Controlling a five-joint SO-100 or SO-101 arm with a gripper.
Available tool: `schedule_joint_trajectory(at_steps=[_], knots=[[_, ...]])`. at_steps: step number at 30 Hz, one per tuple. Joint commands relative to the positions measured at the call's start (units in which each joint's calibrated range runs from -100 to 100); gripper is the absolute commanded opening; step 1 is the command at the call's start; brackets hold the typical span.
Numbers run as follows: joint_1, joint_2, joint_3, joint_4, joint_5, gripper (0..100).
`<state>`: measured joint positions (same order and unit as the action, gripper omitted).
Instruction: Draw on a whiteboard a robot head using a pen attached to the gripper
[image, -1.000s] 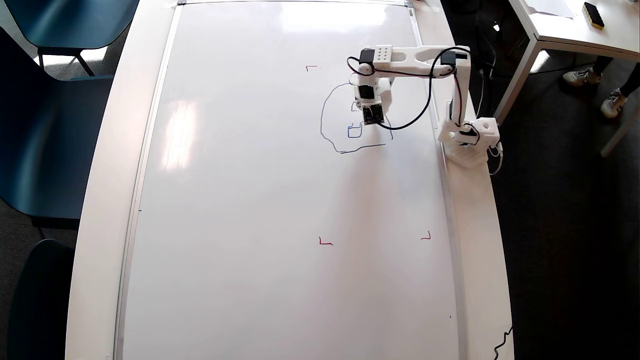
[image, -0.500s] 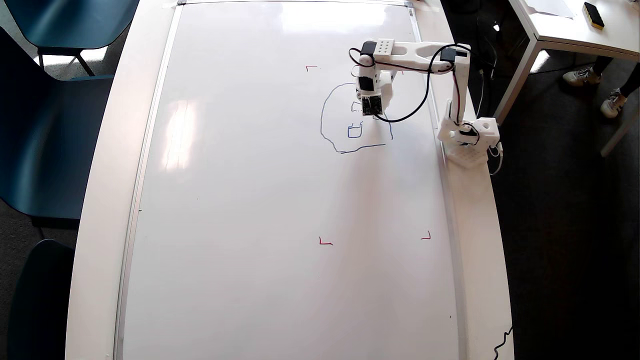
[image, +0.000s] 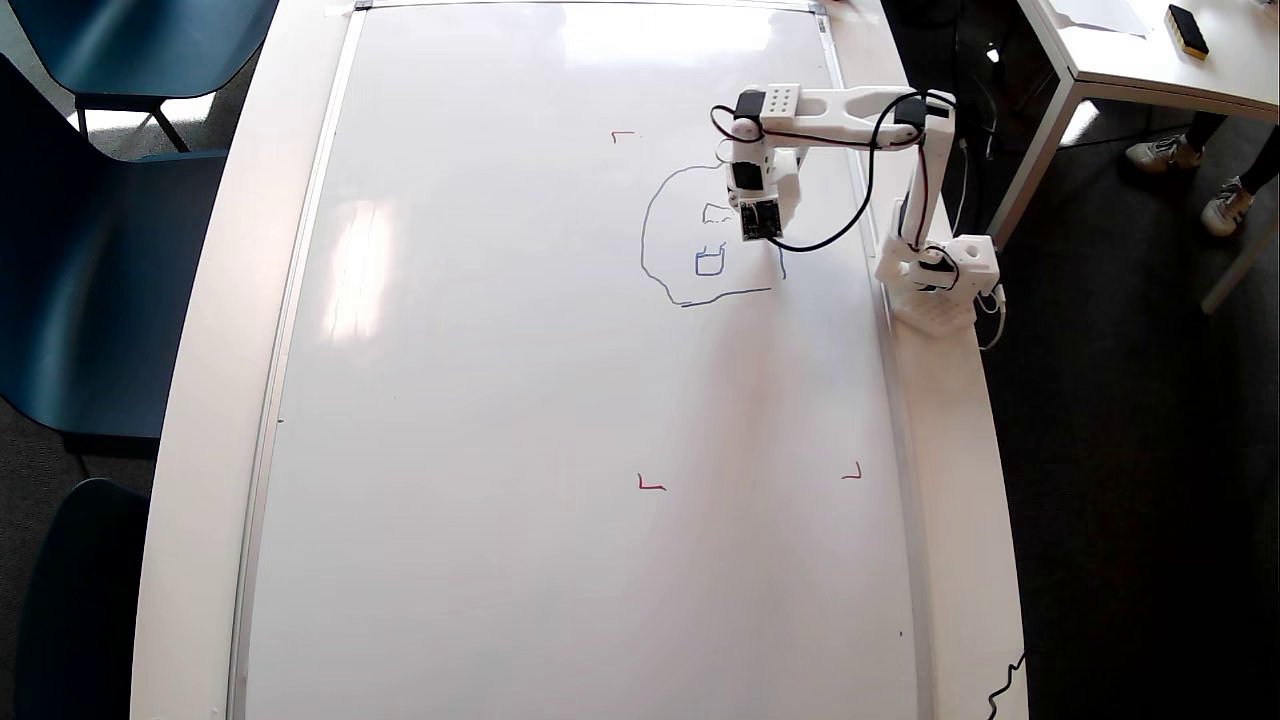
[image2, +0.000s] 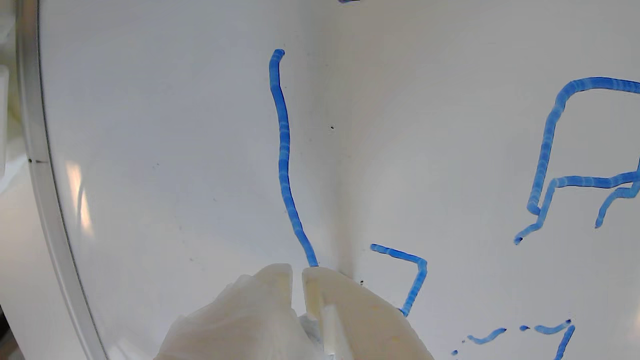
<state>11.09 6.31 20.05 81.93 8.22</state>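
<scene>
The whiteboard (image: 500, 400) covers most of the table in the overhead view. On its upper right part is the robot head (image: 645, 250), a thin blue outline with a small square mouth (image: 709, 262) and an eye mark (image: 715, 210). My gripper (image: 762, 232) hangs over the right inner part of that drawing. In the wrist view the gripper (image2: 297, 272) has its pale jaws pressed together, tips on the whiteboard (image2: 150, 150) at the lower end of a long blue stroke (image2: 284, 160). The pen is hidden under the jaws. More blue strokes (image2: 550, 150) lie to the right.
Red corner marks (image: 623, 134) (image: 651, 485) (image: 852, 474) sit on the board. The arm's base (image: 940, 275) stands on the table's right rim, and a black cable (image: 820, 235) loops over the board. Blue chairs (image: 100, 250) are left; another table (image: 1150, 60) is top right.
The gripper has shifted only slightly to the right, still over the right part of the drawing. The forearm moved slightly right with it.
</scene>
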Motion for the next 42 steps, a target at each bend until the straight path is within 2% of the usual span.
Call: schedule_joint_trajectory(at_steps=[1, 21, 30, 42], knots=[[-0.7, -2.3, -0.3, 0.0, -0.1, 1], [-2.9, 2.3, -9.2, 0.8, -1.5, 1], [-3.4, -6.6, -14.7, 3.5, -3.2, 1], [-4.7, 10.7, -34.1, 3.0, -4.1, 1]])
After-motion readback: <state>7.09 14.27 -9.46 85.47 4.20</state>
